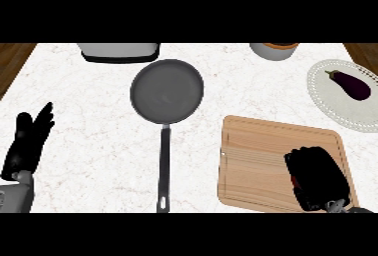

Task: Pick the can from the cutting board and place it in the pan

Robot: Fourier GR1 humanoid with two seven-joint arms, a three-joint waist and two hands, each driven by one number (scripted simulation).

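Observation:
A wooden cutting board (255,162) lies at the right front of the counter. My right hand (319,176) is over its right half with the fingers curled downward. Only a thin red sliver of the can (293,182) shows at the hand's left edge; the rest is hidden under it. The dark grey pan (167,90) sits left of the board, farther back, with nothing in it. Its long handle (163,170) points toward the front edge. My left hand (26,142) rests open at the far left, fingers up.
A white plate (365,117) with a purple eggplant (348,84) lies at the back right. A grey container (118,50) and a cup (275,50) stand along the back edge. Wooden floor shows beyond the counter's back corners.

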